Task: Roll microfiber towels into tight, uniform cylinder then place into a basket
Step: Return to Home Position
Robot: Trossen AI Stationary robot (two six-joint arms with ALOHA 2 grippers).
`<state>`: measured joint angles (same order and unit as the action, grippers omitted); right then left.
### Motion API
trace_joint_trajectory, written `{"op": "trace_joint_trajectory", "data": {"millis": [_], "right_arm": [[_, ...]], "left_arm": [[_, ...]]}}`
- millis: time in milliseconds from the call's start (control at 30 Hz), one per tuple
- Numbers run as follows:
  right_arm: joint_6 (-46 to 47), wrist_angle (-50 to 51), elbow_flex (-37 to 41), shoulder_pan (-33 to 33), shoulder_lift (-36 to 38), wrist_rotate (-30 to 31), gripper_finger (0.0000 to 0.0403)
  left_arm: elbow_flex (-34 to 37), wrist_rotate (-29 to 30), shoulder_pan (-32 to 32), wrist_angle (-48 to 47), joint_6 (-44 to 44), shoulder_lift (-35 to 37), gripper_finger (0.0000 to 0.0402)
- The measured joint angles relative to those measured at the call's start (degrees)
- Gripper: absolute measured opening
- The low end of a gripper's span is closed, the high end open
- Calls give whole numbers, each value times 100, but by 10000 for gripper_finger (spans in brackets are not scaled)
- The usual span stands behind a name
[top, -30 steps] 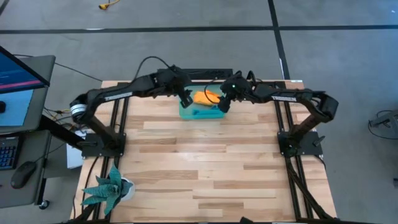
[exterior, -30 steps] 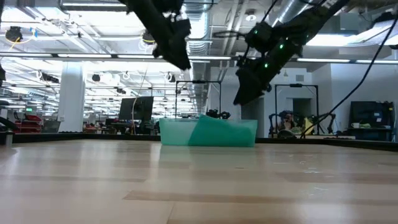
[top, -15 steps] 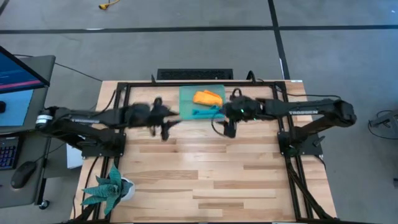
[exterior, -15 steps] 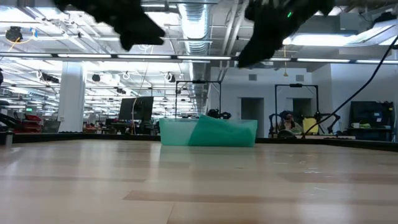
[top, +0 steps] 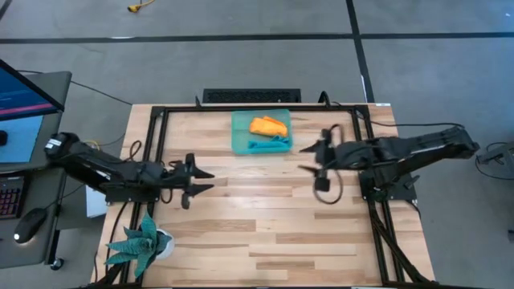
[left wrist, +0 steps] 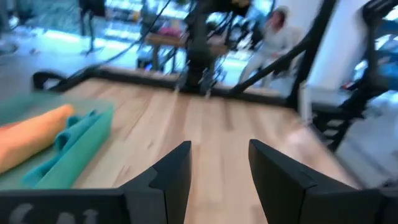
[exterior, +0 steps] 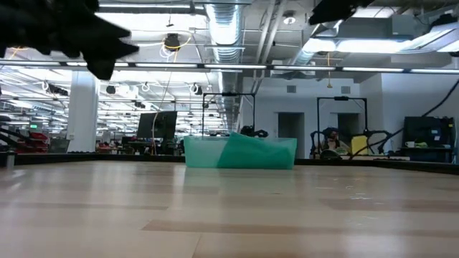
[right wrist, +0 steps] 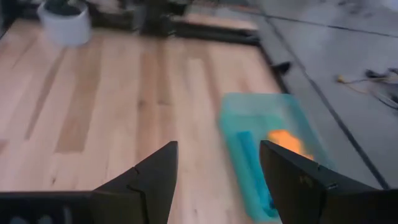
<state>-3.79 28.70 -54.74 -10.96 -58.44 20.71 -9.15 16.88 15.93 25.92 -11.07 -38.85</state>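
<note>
The basket (top: 238, 132) sits at 12 o'clock on the table (top: 265, 225), close to the far edge, with its long side running from 9 to 3 o'clock. Inside, the orange towel (top: 268, 125) lies rolled in the far half, long axis roughly 9 to 3 o'clock and slightly tilted. The teal towel (top: 269, 144) lies along the near wall on the same axis.

The left gripper (top: 209, 181) hangs at 7 o'clock from the basket, well apart from it, pointing toward 3 o'clock. Its fingers are partly open and hold nothing. The right gripper (top: 302, 159) is at 4 o'clock from the basket, pointing toward 9 o'clock, fingers likewise partly open and empty.

A plant (top: 143, 241) stands at the table's 7 o'clock corner.
</note>
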Motion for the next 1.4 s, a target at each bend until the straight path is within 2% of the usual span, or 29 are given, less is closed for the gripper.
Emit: {"op": "trace_joint_trajectory", "data": {"millis": [67,300,500,700,800,967,1067,1200,1300,1400], "right_arm": [[191,246,0,-44,403,216,249],[529,340,340,-471,1502,211,249],[746,-133,1569,-845,2349,710,249],[1322,-603,2714,-987,3325,943,249],[1431,-938,3183,-1102,3786,946,249],[1437,-1441,3961,-1245,4390,942,249],[1442,-1826,4493,-1268,4676,944,249],[1430,-2461,5189,-1256,4982,980,249],[1309,-2977,5254,-1228,4940,1073,249],[1283,-2997,5334,-1223,4970,1090,249]], "left_arm": [[20,-5,182,65,95,279,151],[18,0,547,63,1064,1263,151],[16,6,555,-548,1443,1989,151],[20,33,555,-1614,1076,2752,151],[228,53,552,-1597,1017,3003,151],[832,180,552,-1423,1022,3316,151],[853,402,537,-1770,864,3385,151],[854,578,531,-1754,911,3379,151],[855,624,531,-1754,1088,3377,151],[857,766,531,-1780,1218,3377,151]]}}
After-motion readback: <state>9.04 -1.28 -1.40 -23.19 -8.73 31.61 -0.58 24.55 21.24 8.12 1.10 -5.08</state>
